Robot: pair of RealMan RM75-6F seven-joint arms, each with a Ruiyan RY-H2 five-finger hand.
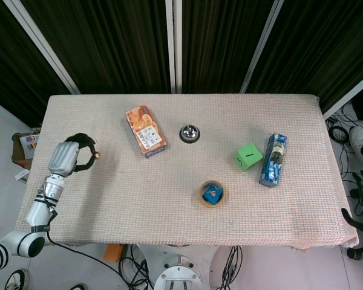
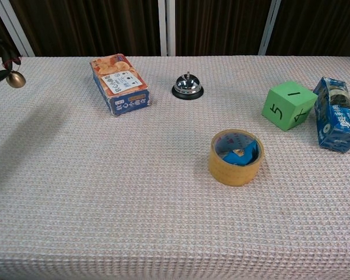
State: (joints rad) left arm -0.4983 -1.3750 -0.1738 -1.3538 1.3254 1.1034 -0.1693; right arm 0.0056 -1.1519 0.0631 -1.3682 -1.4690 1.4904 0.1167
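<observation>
While pinched at left robot hand [image 1: 72,154] fingertips, small bell [image 2: 15,80] hangs above table.

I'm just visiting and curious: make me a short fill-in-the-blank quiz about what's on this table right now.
1. The left hand pinches a small brass-coloured ____.
2. The cube beside the blue box is ____ in colour.
3. Inside the tape roll lies something ____ in colour.
4. The silver call bell stands between the cube and the ____ box.

Missing words: bell; green; blue; orange
</observation>
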